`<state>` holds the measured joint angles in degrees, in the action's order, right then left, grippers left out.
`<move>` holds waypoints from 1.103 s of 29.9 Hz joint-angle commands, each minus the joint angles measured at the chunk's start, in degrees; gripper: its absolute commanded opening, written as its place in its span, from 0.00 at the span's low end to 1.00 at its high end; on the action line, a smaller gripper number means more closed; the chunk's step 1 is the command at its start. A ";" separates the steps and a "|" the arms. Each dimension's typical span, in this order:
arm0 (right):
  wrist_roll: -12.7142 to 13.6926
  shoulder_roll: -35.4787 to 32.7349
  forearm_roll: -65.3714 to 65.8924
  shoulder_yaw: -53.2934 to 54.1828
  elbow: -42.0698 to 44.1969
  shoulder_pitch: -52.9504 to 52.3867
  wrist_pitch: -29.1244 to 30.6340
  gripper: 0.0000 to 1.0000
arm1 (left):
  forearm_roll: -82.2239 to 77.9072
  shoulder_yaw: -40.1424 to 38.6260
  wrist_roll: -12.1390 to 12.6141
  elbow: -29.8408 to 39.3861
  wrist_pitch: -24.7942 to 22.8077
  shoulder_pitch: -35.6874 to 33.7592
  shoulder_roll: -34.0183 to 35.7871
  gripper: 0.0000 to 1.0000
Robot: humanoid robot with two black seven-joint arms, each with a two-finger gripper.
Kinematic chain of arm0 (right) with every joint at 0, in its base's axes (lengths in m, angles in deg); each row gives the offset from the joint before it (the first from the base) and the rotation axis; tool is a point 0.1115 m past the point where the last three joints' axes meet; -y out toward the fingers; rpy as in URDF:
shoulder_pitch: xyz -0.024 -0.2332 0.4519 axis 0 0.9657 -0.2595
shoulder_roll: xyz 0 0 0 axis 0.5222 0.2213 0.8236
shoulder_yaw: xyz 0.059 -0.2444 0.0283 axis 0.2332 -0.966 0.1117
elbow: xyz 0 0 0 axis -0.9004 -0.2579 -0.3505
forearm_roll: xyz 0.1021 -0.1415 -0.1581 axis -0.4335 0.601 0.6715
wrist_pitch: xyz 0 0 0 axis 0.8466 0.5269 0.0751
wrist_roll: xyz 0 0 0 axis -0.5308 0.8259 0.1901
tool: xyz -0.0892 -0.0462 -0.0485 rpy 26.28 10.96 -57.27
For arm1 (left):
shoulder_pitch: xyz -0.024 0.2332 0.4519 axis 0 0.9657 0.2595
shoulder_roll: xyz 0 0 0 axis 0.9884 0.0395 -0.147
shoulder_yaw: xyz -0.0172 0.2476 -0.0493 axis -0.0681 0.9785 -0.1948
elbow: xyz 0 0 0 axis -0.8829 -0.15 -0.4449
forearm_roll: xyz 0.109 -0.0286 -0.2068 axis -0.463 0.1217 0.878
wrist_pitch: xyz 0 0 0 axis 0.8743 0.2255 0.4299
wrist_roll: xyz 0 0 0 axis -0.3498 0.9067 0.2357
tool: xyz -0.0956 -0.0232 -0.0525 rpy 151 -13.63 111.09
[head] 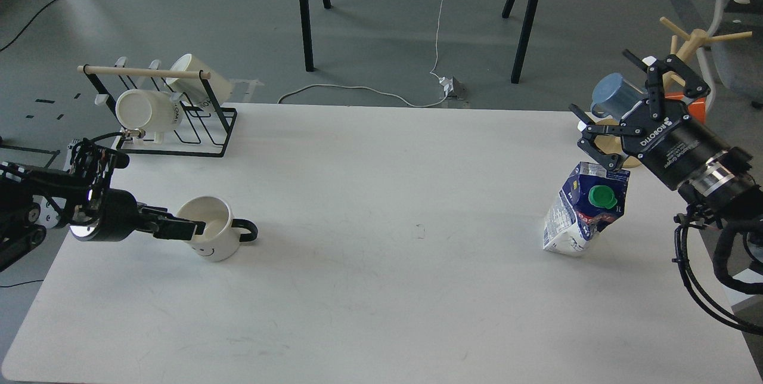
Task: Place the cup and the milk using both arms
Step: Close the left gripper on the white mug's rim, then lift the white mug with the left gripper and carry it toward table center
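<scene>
The cup [210, 235], a white mug with a black handle and a small smiley face, stands upright on the white table [381, 288] at the front left. My left gripper [189, 229] reaches in from the left, its fingertips at the cup's near-left rim; its two fingers overlap, so its state is unclear. The milk [583, 208], a dented blue-and-white carton with a green cap, stands upright on the table at the right. My right gripper [599, 80] is open, above and behind the carton, apart from it.
A black wire rack [173, 133] with a wooden bar holds two cream mugs at the table's back left. A wooden mug tree [685, 44] with a blue mug [617, 95] and an orange one stands at the back right edge. Table legs and cables lie on the floor beyond.
</scene>
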<state>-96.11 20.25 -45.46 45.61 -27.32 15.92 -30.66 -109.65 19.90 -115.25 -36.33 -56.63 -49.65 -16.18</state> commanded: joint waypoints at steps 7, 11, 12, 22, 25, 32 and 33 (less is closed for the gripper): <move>0.00 0.00 -0.06 -0.08 -0.01 0.42 0.00 0.96 | 0.00 -0.04 -0.01 -4.76 0.00 0.11 -3.39 0.98; 0.00 -0.09 -0.06 0.00 -0.01 0.42 0.00 0.96 | 0.09 -0.13 -0.01 -6.00 0.00 0.02 -6.03 0.94; 0.00 -0.09 -0.06 0.00 -0.01 0.42 0.00 0.96 | 0.09 -0.22 -0.01 -6.00 0.00 0.02 -6.30 0.91; 0.00 -2.28 -0.33 0.27 -0.98 0.50 0.00 0.96 | 0.35 0.05 -0.01 -6.97 0.00 -0.15 -7.62 0.02; 0.00 -2.46 -0.33 0.09 -1.07 0.50 0.00 0.96 | 0.26 0.13 -0.01 -6.97 0.00 -0.07 -7.62 0.00; 0.00 -2.29 -0.42 0.27 -1.07 0.68 0.00 0.96 | 0.26 0.05 -0.01 -5.83 0.00 -0.42 -7.18 0.00; 0.00 -2.29 -0.42 0.44 -1.07 0.68 0.00 0.96 | 0.26 0.05 -0.01 -5.65 0.00 -0.59 -7.35 0.00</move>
<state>-96.11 17.92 -45.80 45.76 -28.35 16.59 -30.66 -109.46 20.04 -115.25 -42.43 -56.62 -49.77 -23.41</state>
